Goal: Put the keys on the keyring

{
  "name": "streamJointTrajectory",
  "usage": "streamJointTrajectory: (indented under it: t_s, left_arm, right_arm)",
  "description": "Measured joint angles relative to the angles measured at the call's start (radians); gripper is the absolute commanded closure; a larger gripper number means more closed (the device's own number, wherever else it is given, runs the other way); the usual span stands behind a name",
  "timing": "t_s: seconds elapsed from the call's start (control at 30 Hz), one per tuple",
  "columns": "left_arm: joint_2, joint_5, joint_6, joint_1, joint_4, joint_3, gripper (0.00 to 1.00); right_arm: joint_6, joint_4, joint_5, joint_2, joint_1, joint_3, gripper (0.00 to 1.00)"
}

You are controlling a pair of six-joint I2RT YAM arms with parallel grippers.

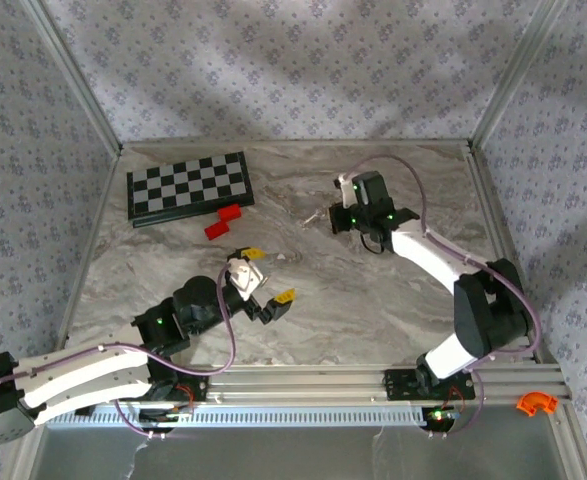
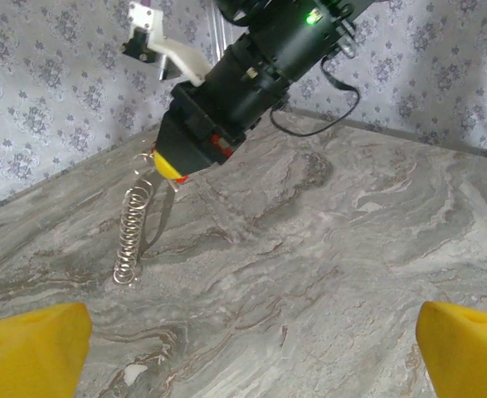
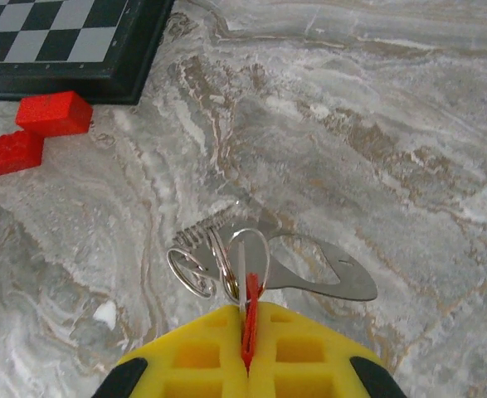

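I look through the right wrist camera and see my right pincer [image 3: 247, 358] shut tight on a tiny red key [image 3: 250, 308]. The key sticks up out of the line where the two yellow fingers [image 3: 189, 352] meet. Right at the top of the key is the keyring [image 3: 265, 254], a thin silver loop, and the red tip sits against it. I cannot tell if the key is hooked on the loop or just touching it. A small ring [image 3: 187, 274] lies just beside the loop on the left, and a flat silver piece [image 3: 334, 280] hangs over the grey table [image 3: 376, 124] to the right of it. From the left wrist camera the keyring [image 2: 133, 228] looks like a thin silver coil hanging down from the right pincer [image 2: 170, 163]. Its low end seems to touch the table [image 2: 326, 249]. My left pincer [image 2: 247, 352] is wide apart with nothing in it, and one yellow fingertip [image 2: 29, 348] shows in each bottom corner. From above, the left pincer [image 1: 271, 276] is in the middle of the table [image 1: 373, 300]. It is well apart from the right pincer [image 1: 333, 218], which is farther back and to the right. The black and white chessboard [image 1: 188, 185] lies at the back left, and two red blocks [image 1: 225, 222] sit just beside its near edge, between the chessboard and the right pincer
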Motion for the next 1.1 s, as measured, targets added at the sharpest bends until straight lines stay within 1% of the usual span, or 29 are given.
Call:
streamJointTrajectory:
  t_s: [0.3,0.5,0.83,1.1]
  left_arm:
    - [0.0,0.0,0.0,0.005,0.011,-0.009,0.01]
    - [0.018,0.003,0.0,0.006,0.015,-0.012,0.01]
    - [0.024,0.003,0.0,0.011,0.02,-0.016,0.0]
    - [0.058,0.003,0.001,0.026,0.023,-0.016,0.0]
  right_arm:
    - [0.048,-0.022,-0.109,-0.056,-0.015,-0.168,1.0]
    - [0.095,-0.025,-0.175,-0.068,-0.009,-0.235,1.0]
    - [0.135,-0.024,-0.236,-0.067,0.059,-0.308,1.0]
    - [0.171,-0.024,-0.248,-0.075,0.064,-0.397,1.0]
